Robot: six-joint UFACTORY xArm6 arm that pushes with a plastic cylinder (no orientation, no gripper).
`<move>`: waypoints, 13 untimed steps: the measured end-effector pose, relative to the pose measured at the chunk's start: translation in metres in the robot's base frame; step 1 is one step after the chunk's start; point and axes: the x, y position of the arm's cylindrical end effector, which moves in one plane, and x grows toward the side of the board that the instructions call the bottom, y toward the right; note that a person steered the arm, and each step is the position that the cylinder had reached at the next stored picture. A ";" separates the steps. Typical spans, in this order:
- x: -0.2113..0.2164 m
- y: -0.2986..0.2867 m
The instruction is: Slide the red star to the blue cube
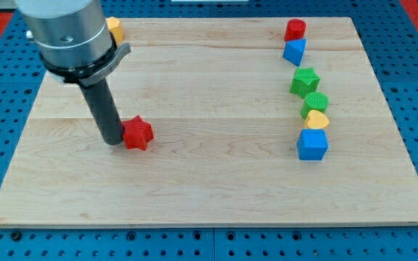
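The red star (138,133) lies on the wooden board at the view's left of centre. My tip (112,140) rests on the board right against the star's left side. The blue cube (312,144) sits far off at the view's right, at the bottom of a column of blocks. The rod rises from the tip up to the grey arm body at the view's top left.
Above the blue cube run a yellow block (316,120), a green round block (315,102), a green star (305,80), a blue triangular block (294,51) and a red cylinder (294,30). A yellow block (114,28) shows partly behind the arm at the top left.
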 end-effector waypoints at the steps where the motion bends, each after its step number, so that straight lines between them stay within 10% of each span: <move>1: -0.017 0.002; 13: 0.069 0.167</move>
